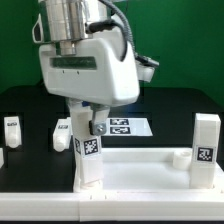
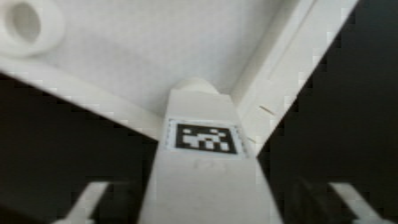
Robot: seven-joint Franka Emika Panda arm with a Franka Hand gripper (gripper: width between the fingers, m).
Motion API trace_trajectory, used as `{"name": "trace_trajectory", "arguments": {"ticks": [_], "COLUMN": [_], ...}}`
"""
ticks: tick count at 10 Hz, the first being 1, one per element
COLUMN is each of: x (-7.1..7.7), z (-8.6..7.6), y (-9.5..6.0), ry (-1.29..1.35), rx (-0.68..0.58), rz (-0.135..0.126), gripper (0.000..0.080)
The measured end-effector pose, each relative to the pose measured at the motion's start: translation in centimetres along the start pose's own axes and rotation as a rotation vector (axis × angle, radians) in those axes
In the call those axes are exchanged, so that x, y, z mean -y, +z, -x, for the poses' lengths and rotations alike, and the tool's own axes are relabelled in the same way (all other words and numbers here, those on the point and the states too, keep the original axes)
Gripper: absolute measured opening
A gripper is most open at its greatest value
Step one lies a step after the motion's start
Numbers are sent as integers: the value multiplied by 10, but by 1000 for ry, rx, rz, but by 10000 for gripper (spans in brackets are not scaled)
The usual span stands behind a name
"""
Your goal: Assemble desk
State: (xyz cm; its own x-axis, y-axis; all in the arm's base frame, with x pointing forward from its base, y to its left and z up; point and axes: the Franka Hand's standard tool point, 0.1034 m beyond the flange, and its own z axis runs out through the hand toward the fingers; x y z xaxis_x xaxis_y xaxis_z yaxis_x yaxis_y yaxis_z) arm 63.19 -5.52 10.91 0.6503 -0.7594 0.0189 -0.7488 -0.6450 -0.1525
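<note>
The desk's large white rimmed panel [image 1: 140,190] lies flat at the front of the table. A short square leg [image 1: 89,160] with a black-and-white tag stands upright in its corner on the exterior view's left. My gripper [image 1: 86,125] grips this leg. In the wrist view the leg [image 2: 205,150] runs between my fingers [image 2: 86,205], and the gripper [image 2: 214,208] is closed on it. The panel [image 2: 143,60] and one round corner hole [image 2: 27,30] show behind. A second leg [image 1: 206,148] stands at the panel's right corner.
Two loose legs lie on the black table at the exterior view's left, one near the edge [image 1: 12,128] and one beside the arm [image 1: 65,133]. The marker board [image 1: 128,127] lies behind the panel. The arm's bulky white body fills the upper middle.
</note>
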Motion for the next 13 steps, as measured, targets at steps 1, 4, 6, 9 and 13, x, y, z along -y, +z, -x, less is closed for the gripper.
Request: {"name": "trace_trajectory", "arguments": {"ticks": [1,4,6,9,13], "x": [3,3,4,6,6], "z": [-1,-2,-3,1,1], "y": [-3,-3,-4,-4,-3], "ry": [-244,-471,-783,-966,-804], "rx": [-1,-1,-5,0,-3], "rz": [13,15,23,30,30], "gripper": [583,645,645,649,285]}}
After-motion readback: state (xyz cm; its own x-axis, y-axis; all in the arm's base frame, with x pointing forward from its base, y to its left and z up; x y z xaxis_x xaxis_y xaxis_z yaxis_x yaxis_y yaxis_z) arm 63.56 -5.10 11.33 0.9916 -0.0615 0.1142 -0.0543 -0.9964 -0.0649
